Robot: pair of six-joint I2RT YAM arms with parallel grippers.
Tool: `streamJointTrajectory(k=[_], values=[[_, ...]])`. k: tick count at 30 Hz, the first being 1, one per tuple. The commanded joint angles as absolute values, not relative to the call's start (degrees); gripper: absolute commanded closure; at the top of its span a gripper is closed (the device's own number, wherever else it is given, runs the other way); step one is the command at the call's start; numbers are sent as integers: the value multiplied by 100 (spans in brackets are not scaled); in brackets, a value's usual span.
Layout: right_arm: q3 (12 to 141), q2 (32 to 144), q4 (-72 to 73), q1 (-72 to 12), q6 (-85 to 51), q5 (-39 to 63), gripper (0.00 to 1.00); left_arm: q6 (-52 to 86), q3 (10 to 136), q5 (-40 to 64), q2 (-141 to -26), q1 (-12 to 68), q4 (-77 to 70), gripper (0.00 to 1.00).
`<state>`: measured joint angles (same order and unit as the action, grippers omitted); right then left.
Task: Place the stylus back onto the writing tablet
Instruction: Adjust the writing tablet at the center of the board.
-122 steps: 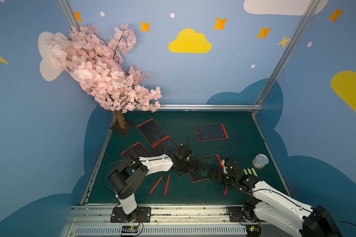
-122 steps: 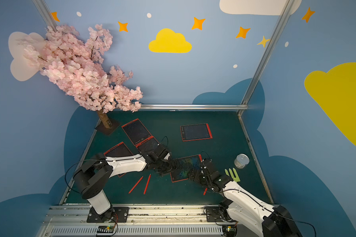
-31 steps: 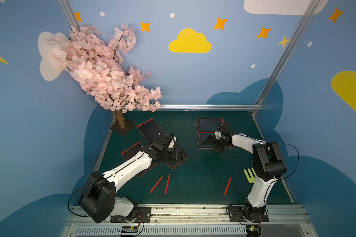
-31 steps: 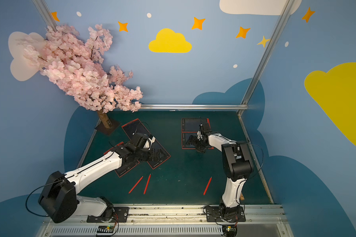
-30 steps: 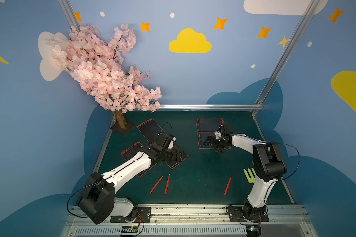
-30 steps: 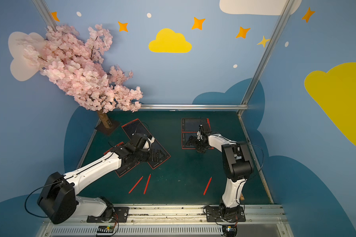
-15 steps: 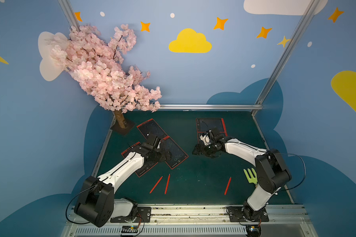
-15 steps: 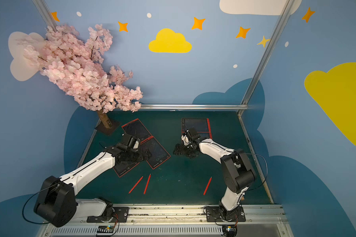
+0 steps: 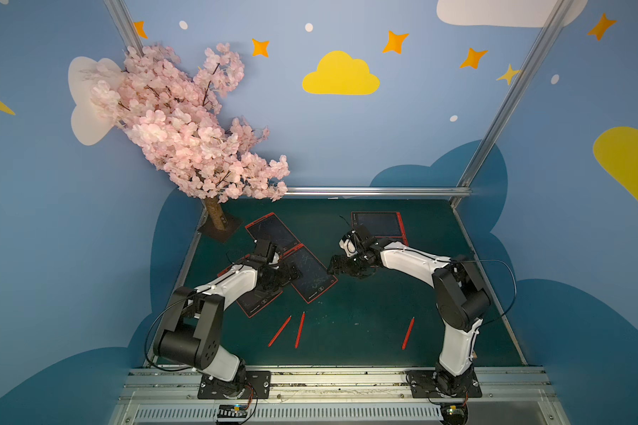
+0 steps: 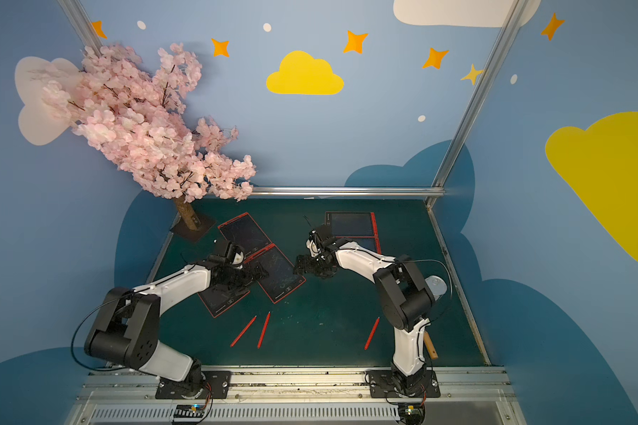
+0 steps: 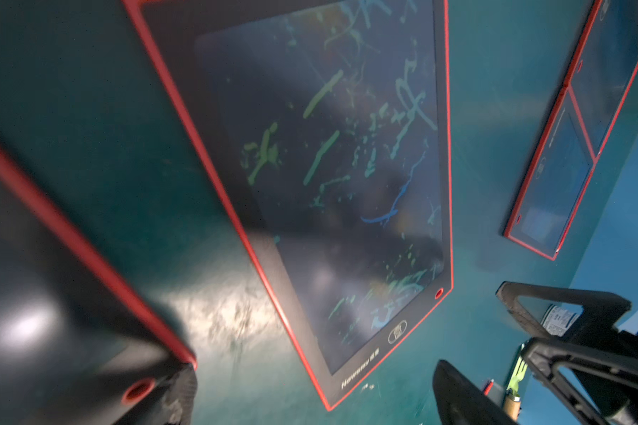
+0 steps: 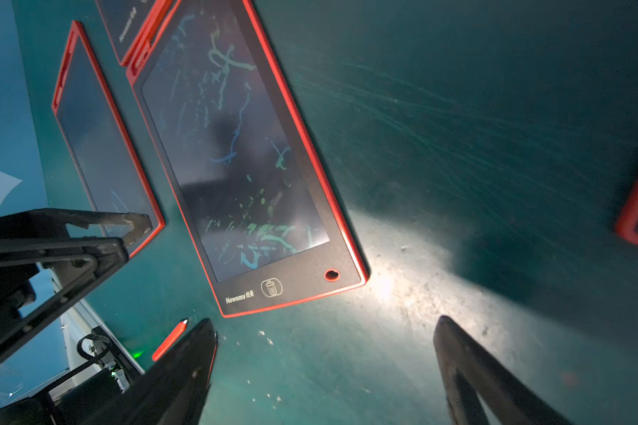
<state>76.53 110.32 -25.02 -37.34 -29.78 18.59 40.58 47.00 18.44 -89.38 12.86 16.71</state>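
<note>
Red styluses (image 9: 300,330) flat near the front edge of the surface (image 9: 365,316), off the scribbled tablet (image 9: 312,276). Left gripper (image 9: 291,274) and right gripper (image 9: 333,265) spread wide, empty, either side of it. Risks bumping it askew, or rolling one away on pickup.

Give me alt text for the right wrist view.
A red-framed writing tablet covered in green and blue scribbles lies flat on the dark green table. The right end effector hangs open and empty just short of its button end, with a red stylus lying on the table beside one finger.
</note>
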Motion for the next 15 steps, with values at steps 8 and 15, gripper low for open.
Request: streamJointTrajectory(k=[8, 15], values=[[8188, 11513, -2793, -3841, -2893, 1991, 9, 4178, 4835, 2275, -9730, 1143, 717, 1], [8044, 11558, -2654, -3916, -2908, 2168, 9, 4263, 4919, 2443, -10112, 1204, 491, 1]])
